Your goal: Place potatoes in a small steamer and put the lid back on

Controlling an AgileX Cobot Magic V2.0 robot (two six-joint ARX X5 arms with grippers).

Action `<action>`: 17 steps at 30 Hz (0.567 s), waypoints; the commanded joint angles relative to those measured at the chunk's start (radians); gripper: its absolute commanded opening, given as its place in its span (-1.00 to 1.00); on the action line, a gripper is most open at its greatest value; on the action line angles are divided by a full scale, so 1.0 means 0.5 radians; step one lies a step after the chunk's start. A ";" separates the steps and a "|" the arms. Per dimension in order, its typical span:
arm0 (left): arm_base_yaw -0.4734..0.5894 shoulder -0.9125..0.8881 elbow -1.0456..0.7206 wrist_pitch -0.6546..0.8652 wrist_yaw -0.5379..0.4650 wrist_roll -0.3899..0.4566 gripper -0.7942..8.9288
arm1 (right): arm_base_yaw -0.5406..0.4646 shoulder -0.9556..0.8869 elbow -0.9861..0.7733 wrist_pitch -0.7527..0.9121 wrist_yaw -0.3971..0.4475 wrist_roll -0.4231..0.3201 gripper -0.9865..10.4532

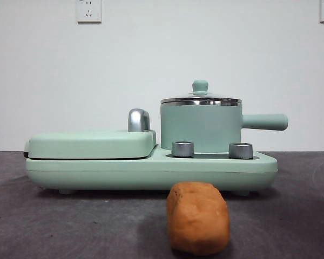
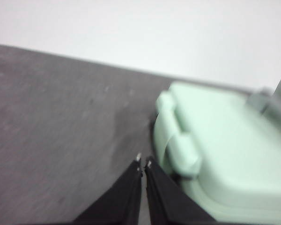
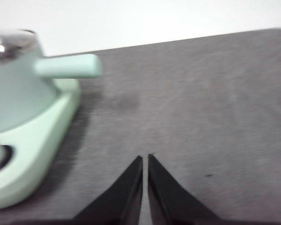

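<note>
Black and narrow, the left hand [image 2: 143, 161] hangs above the grey table [image 2: 61, 122] with its two jaws pressed together and nothing between them. It sits just off the end of the flat mint-green griddle cover [image 2: 225, 150]. The right hand [image 3: 145, 159] is the same, jaws closed and empty, over bare table beside the other end of the cooker, near the pot's straight side handle [image 3: 68, 65]. Neither hand shows in the front view.

From the front, the mint-green cooker base [image 1: 151, 167] stretches across the table. The griddle cover lies shut on one side, with a chrome handle [image 1: 139, 120] on top of it. On the other side stands the small pot [image 1: 201, 127], upright, behind two steel knobs [image 1: 183, 149]. Its glass lid [image 1: 201, 100] is seated on the steel rim, with the small green knob [image 1: 200, 85] on top.

The potato [image 1: 198, 217], an orange-brown oblong lump, lies on the table in front of the cooker, apart from it and nearest the camera.

Nothing appears done yet. The lid likely has to come off first, and the right hand seems better placed for it. It should open wide, come straight down over the green knob, grip it squarely, and lift vertically so the rim clears the pot without dragging it.
</note>
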 commanded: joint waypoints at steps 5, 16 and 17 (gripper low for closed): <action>-0.057 0.079 0.223 -0.060 0.054 -0.150 -0.81 | 0.005 0.023 0.311 -0.094 -0.043 0.259 -0.80; -0.141 0.652 0.975 -0.455 0.317 -0.128 -0.81 | 0.007 0.417 1.186 -0.842 -0.365 0.211 -0.80; -0.143 0.707 1.025 -0.463 0.378 -0.127 -0.81 | 0.007 0.456 1.254 -0.898 -0.407 0.178 -0.80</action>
